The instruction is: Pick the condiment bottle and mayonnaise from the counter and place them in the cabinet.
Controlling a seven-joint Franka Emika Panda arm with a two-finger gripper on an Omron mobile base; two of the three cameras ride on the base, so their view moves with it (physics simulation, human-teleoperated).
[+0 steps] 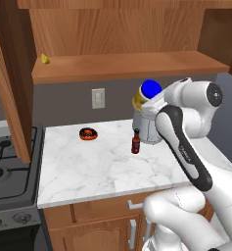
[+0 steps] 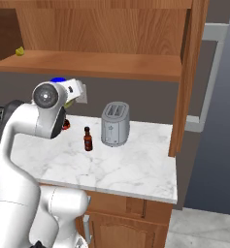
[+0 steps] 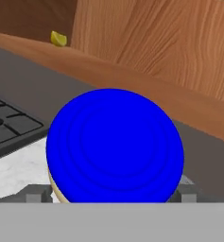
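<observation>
Hand: raised above the desk, fingers wide either side of the mayonnaise, clamped on it, blue lid facing up and back toward the hand camera. Bottle: upright on the desk just beside the toaster. Donut: farther left, near the stove. Lemon piece: on the cabinet shelf.

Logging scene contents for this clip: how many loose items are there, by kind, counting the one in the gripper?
Jars: 1, mayonnaise, held aloft in the gripper
Bottles: 1, condiment bottle
Toasters: 1, toaster
Doughnuts: 1, doughnut
Yellow fruit pieces: 1, on the cabinet shelf
Total: 5
</observation>
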